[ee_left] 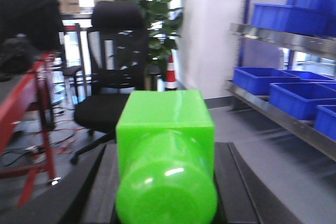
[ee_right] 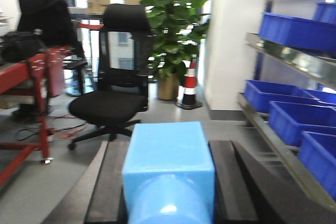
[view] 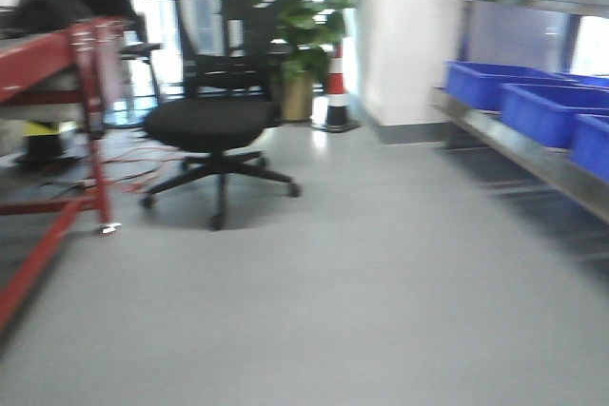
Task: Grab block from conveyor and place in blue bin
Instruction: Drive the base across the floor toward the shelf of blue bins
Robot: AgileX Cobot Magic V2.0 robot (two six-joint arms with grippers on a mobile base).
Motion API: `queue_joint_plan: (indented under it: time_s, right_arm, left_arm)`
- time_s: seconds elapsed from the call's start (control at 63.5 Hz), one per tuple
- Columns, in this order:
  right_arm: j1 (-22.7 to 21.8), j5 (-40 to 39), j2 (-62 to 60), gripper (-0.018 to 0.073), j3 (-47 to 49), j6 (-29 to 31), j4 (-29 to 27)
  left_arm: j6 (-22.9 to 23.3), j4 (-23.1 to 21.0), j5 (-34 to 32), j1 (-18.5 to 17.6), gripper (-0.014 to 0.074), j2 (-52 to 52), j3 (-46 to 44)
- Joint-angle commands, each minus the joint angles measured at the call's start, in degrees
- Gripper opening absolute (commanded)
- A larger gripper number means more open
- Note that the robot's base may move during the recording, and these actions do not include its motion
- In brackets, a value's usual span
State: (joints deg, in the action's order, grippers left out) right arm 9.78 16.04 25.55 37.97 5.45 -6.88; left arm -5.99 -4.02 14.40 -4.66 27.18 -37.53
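In the left wrist view a bright green block [ee_left: 165, 129], square at the far end and rounded toward the camera, sits clamped between the black fingers [ee_left: 102, 182] of my left gripper [ee_left: 167, 182]. My right gripper [ee_right: 169, 182] is shut the same way on a light blue block [ee_right: 169, 153], with its dark fingers [ee_right: 113, 182] on both sides. Both blocks are held above the grey floor. Blue bins [view: 487, 83] [ee_left: 257, 80] [ee_right: 265, 95] stand on a metal shelf rack at the right. The conveyor is out of view. Neither gripper shows in the blurred front view.
A black office chair [view: 214, 121] stands ahead on the left. Beside it is a red metal frame [view: 90, 92] with cables on the floor. A potted plant [ee_right: 176, 19] and a striped traffic cone [view: 336, 92] stand by the white wall at the back.
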Motion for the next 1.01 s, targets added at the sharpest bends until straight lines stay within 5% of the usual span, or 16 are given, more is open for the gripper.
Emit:
queue_joint_plan:
  time_s: [0.0,0.992]
  right_arm:
    - [0.1,-1.0,-0.1,-0.0167,-0.1,0.2,0.3]
    - [0.1,-1.0,-0.1,-0.0167,-0.1,0.2,0.3]
  left_arm:
    - [0.1,-0.3,-0.9,-0.3,-0.0111,-0.2,0.1]
    - [0.1,-0.3,-0.9,-0.3,-0.0111,-0.2,0.1]
